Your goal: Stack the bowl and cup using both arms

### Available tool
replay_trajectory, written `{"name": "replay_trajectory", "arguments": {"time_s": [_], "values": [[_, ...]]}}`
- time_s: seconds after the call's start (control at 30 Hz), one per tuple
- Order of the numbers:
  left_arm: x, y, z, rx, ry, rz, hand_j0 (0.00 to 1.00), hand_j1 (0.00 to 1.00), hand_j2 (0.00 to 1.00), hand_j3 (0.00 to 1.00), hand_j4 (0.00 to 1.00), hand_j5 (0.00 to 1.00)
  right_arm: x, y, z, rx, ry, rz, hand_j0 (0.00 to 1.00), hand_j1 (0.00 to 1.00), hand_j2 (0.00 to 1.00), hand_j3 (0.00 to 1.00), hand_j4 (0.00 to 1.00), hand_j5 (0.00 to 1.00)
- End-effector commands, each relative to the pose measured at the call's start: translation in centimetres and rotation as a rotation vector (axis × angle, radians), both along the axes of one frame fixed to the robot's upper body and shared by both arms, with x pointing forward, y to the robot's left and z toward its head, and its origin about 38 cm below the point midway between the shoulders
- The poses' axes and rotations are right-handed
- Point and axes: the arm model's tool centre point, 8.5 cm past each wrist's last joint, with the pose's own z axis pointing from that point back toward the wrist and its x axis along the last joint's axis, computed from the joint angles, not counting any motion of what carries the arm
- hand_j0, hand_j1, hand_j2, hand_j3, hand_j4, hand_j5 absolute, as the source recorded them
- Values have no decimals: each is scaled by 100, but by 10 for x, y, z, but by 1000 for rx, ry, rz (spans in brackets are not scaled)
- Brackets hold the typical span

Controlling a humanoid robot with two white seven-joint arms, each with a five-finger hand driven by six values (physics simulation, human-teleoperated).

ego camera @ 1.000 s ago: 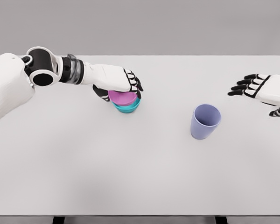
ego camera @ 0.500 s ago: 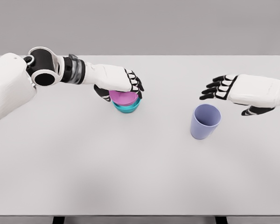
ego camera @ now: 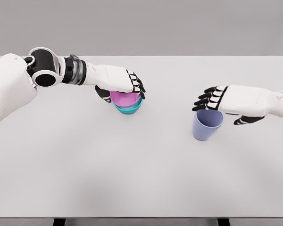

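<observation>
A broad white table [ego camera: 141, 169] fills most of the head view, with a plain grey wall behind it.

The left arm reaches in from the picture's left, its bulky white shoulder and black-ringed joints leading to the left hand [ego camera: 118, 82], which sits over the far-left part of the table. That hand is curled down onto a pink bowl [ego camera: 125, 99]: the black-jointed fingers [ego camera: 137, 84] wrap over the far rim and the thumb shows dark at the bowl's left side, so the hand grips it from above. The pink bowl is shallow, glossy and round, and it is nested inside a teal bowl [ego camera: 129, 109], of which only the lower wall and a crescent of the rim show beneath and to the right.

The right arm comes in from the right edge, and the right hand [ego camera: 236, 101] hovers palm-down just above and behind a lavender cup [ego camera: 207, 124]. Its fingers [ego camera: 206, 99] are spread and slightly bent, pointing left, with the thumb hanging below the palm to the cup's right; whether any finger touches the rim cannot be told, and the hand holds nothing.

The cup stands upright on the right half of the table, well apart from the bowls. It is a plain, handleless tumbler with a wide open mouth and a narrower base, matte pale purple.
</observation>
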Motion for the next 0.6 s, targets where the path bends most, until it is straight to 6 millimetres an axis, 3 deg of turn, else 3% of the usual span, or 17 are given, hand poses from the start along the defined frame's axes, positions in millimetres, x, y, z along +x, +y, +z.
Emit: {"name": "replay_trajectory", "arguments": {"time_s": [0.0,0.2,0.37,0.57], "values": [[0,-2,1,-7,2,-1,91,91,91,91,91,91,0,5,-6,-7,4,7,100,100,100,100,100,100],[-1,-6,1,-11,1,-8,96,96,96,96,96,96,3,8,-8,-27,-10,12,100,100,100,100,100,100],[0,-5,1,-10,1,-6,99,99,99,99,99,99,7,17,-22,-55,-9,20,100,100,100,100,100,100],[0,-4,2,-10,0,-4,99,99,99,99,99,99,10,14,-23,-60,-8,9,100,100,100,100,100,100]]}}
